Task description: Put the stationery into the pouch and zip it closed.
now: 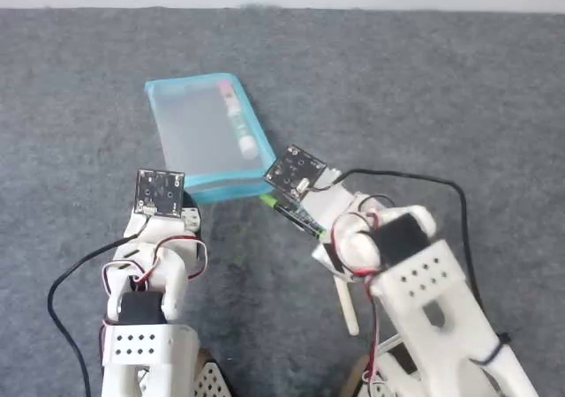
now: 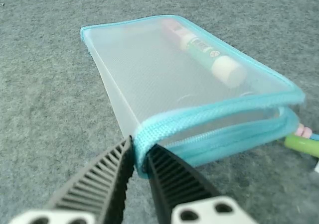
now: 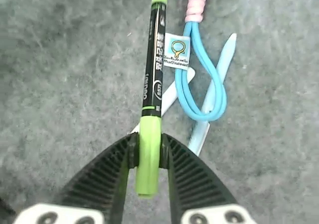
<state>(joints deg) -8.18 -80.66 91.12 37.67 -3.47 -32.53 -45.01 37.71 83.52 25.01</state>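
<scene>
The translucent pouch point(image 1: 207, 137) with blue trim rests on the grey carpet with its near left corner held up, a glue stick point(image 1: 238, 119) inside along its right edge. My left gripper point(image 2: 139, 152) is shut on the pouch's point(image 2: 164, 79) near blue zipper corner; the glue stick point(image 2: 202, 52) shows through the mesh. My right gripper point(image 3: 148, 142) is shut on the green end of a green-and-black pen point(image 3: 154, 79), which points toward the pouch's near right corner. In the high view the pen point(image 1: 296, 213) sits just off that corner.
A blue cord loop point(image 3: 202, 89) with a pink end point(image 3: 197, 2) and a small tag point(image 3: 177, 57) lies beside the pen, over white plastic strips point(image 3: 219, 69). A beige stick point(image 1: 346, 304) lies near the right arm. Grey carpet stretches all around.
</scene>
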